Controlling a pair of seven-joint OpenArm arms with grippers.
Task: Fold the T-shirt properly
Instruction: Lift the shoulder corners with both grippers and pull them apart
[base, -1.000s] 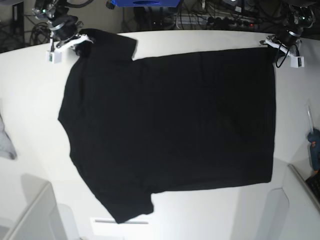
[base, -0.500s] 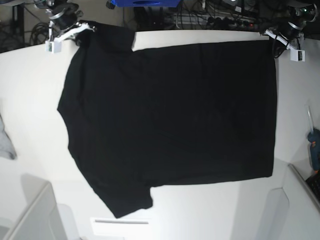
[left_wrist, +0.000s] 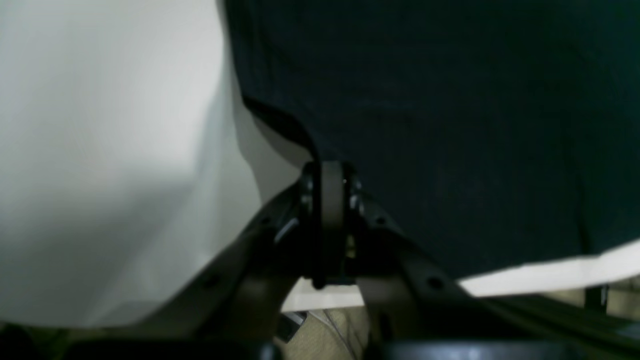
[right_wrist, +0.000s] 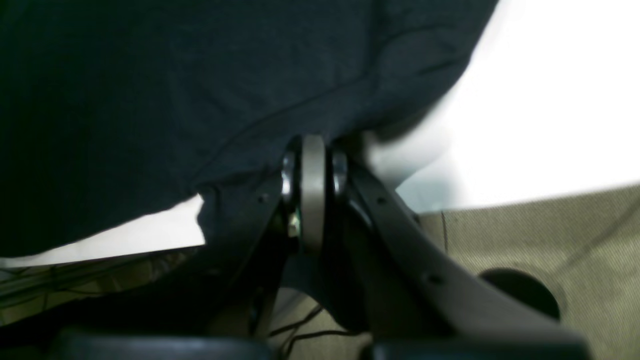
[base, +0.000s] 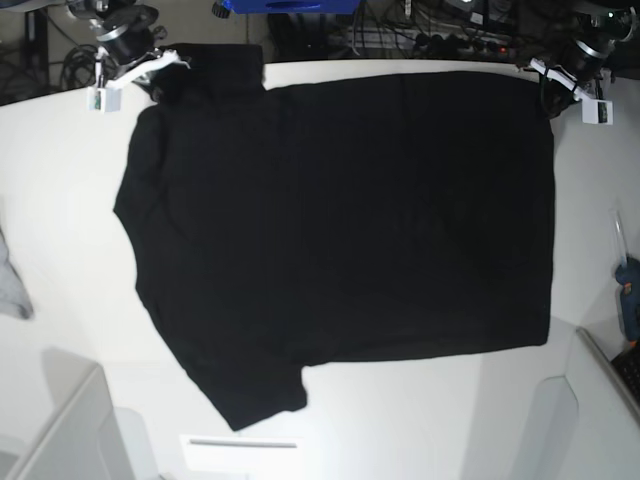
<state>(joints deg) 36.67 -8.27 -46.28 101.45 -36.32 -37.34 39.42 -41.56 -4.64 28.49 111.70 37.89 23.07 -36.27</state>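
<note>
So the T-shirt is spread out over the white table with its far edge held up by both grippers, plain black side up, and it's taking up most of the tabletop in the base view. The hem is running down the right side, the collar end is pointing left, and one sleeve is sticking out toward the near edge at the lower left while the other sleeve is sitting up at the far left corner.

The left gripper is up over the far right corner of the table, clenched on the hem corner of the shirt. In the left wrist view the left gripper is pinching the black fabric right at its edge, jaws pressed together with cloth between them.

The right gripper is at the far left corner, clamped on the fabric by the far sleeve. From the right wrist view the right gripper is biting the shirt's edge too, and the cloth is draping away from it in a soft fold.

A small grey cloth is peeking in at the left edge, well apart from the shirt. Something teal is resting off the right edge, too small to make out.
</note>
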